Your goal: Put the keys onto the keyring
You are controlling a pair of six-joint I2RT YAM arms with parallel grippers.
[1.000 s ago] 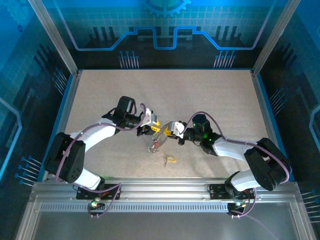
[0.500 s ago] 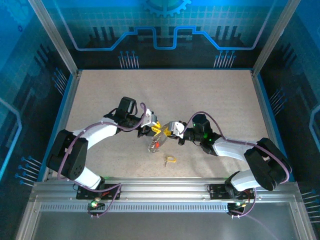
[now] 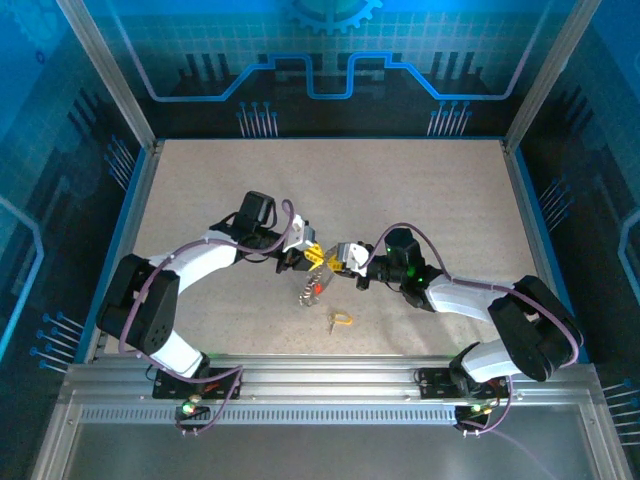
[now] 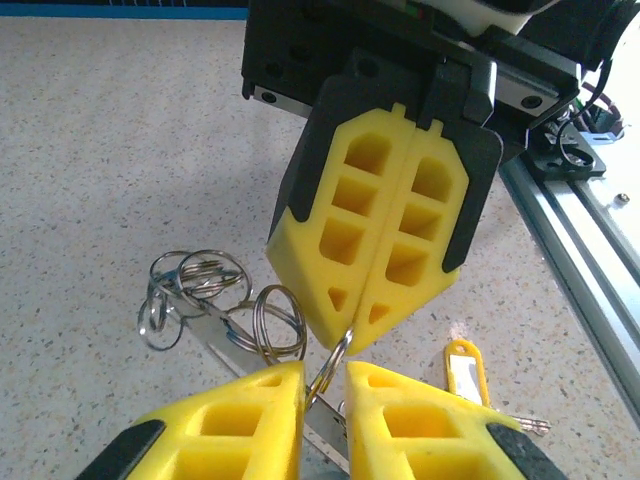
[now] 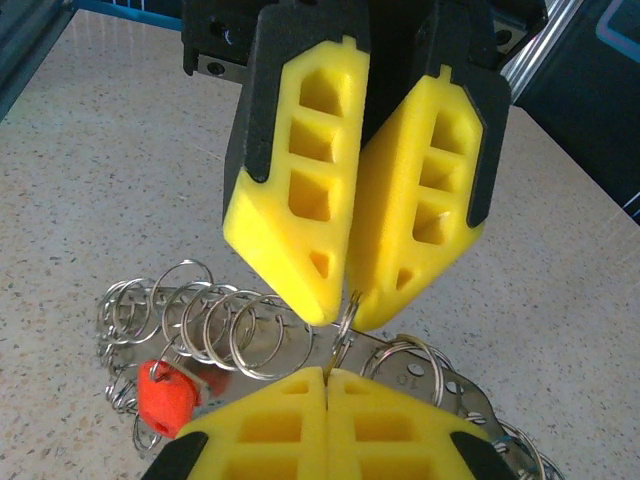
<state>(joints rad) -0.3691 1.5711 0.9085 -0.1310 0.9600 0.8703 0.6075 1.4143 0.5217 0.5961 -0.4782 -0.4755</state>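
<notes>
The left tool (image 5: 345, 300) has narrowed around the keyring (image 5: 343, 335) gripped by the fully closed right tool (image 5: 328, 378), likely readying it for threading.

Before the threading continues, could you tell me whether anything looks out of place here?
The yellow-headed key lies alone on the table, apart from the keyring that the right gripper pinches. Loose rings beside the red-headed key sit tangled.
</notes>
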